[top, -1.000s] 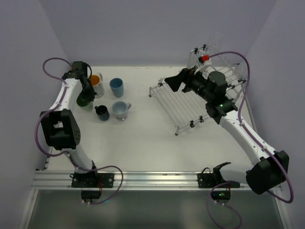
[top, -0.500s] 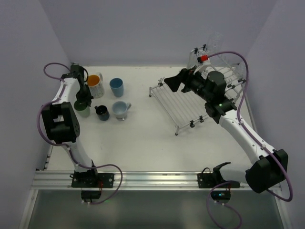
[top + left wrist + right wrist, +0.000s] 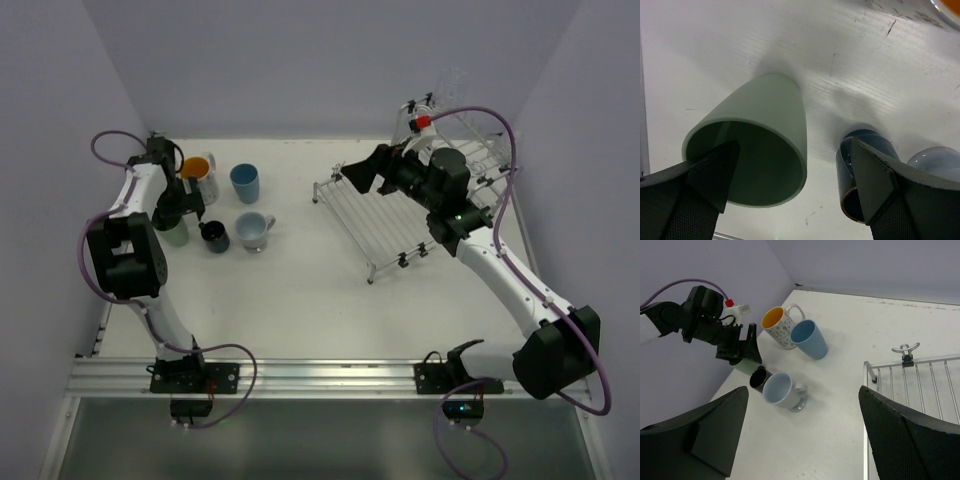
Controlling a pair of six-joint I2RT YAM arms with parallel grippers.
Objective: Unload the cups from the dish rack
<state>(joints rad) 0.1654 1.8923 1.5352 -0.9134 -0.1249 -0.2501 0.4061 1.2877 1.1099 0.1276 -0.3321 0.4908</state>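
The pale green cup (image 3: 760, 145) stands upright on the table at the far left, between the jaws of my left gripper (image 3: 794, 167). That gripper is open and touches nothing. Beside the cup are the dark blue mug (image 3: 852, 160), the light blue mug (image 3: 254, 230), a blue tumbler (image 3: 244, 183) and the white mug with an orange inside (image 3: 202, 172). The wire dish rack (image 3: 385, 215) lies at the right, and a clear glass (image 3: 450, 88) seems to sit on its raised back. My right gripper (image 3: 362, 172) hangs open and empty over the rack's left end.
The side wall (image 3: 60, 200) stands close behind the left arm. The rack's flat section (image 3: 920, 385) shows bare rods with a small hook (image 3: 906, 351) at its corner. White table (image 3: 300, 290) lies between the cups and the rack.
My left gripper has opened and let go of the pale green cup, which now stands on the table. The right arm has barely shifted.
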